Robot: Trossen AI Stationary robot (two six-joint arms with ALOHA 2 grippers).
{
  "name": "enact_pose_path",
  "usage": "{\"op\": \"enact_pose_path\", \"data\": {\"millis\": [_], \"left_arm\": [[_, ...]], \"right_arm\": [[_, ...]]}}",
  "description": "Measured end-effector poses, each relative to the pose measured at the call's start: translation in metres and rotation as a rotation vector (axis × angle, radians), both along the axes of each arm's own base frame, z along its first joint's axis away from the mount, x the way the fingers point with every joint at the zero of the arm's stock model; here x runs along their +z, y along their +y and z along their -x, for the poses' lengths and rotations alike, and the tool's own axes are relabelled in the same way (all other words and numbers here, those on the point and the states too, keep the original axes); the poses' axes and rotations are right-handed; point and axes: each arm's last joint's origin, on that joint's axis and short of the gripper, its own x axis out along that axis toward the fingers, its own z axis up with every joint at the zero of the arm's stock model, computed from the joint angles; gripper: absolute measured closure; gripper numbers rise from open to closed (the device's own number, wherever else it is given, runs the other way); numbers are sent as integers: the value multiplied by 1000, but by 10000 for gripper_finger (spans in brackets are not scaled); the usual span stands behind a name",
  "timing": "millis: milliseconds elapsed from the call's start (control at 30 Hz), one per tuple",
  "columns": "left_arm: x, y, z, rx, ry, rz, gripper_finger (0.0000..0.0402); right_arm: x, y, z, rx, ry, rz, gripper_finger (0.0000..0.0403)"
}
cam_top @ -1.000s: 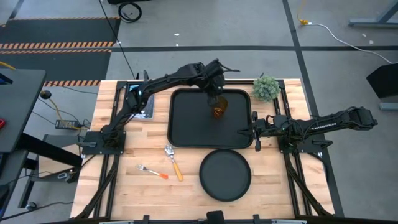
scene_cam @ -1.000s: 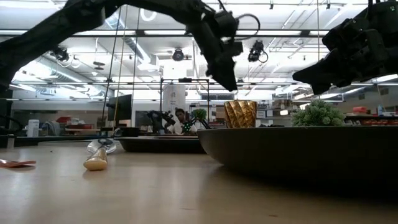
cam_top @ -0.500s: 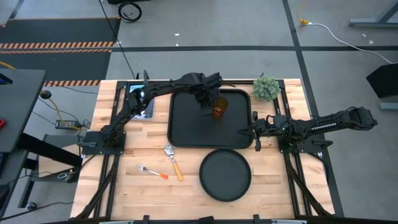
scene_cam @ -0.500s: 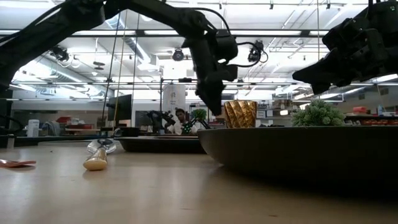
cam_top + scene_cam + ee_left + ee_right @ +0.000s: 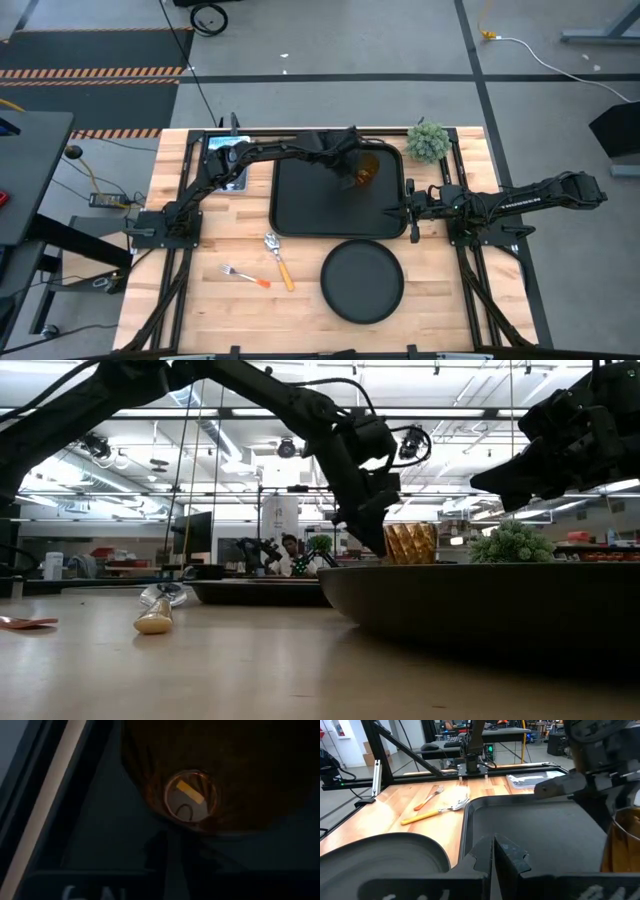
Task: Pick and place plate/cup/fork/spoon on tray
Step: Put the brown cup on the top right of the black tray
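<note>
Reaching my left gripper to the cup on the tray, grip state unclear, I judge plate, fork and spoon remain.

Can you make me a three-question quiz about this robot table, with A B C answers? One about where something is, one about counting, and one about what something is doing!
1. Where is the cup?
A. on the tray
B. on the plate
C. on the bare wood

2. How many things lie on the wood left of the plate?
A. none
B. two
C. five

3. How does the plate look?
A. flipped over
B. holding the spoon
C. empty, in front of the tray

Answers:
1. A: the cup stands at the far right of the tray, with the left end effector right beside it.
2. B: the fork and the spoon lie there.
3. C: the plate sits on the wood with nothing on it; the right end effector waits at the tray's right rim.
</note>
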Motion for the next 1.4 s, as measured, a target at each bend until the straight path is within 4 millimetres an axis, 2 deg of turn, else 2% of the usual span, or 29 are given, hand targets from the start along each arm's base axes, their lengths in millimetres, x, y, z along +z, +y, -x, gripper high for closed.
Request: {"op": "enact_pose_path", "data": {"millis": [133,233,367,433,600,833,967,1133,1233,1400], "left_arm": [[3,-1,-5,-4,-54,-18,360],[1,-2,-3,-9,-23,-2,362],[-3,-9,2,-99,6,164,363],[-3,-15,-3,-123,-27,185,363],[-3,-24,-16,-122,-104,106,363],[-8,-9,-20,-55,-145,16,363],[-6,-7,-25,-97,-184,-56,363],[-7,-8,-26,-161,-158,-148,363],[-11,-8,-22,-161,-96,-135,363],[-16,-1,-14,-82,-3,-158,363]], "right_arm": [[0,0,0,0,0,0,380],[0,0,0,0,0,0,380],[0,0,0,0,0,0,380],[0,0,0,0,0,0,380],[0,0,0,0,0,0,380],[0,0,0,0,0,0,380],[0,0,0,0,-1,0,380],[0,0,0,1,-2,0,380],[0,0,0,1,-2,0,380],[0,0,0,0,-2,0,380]]}}
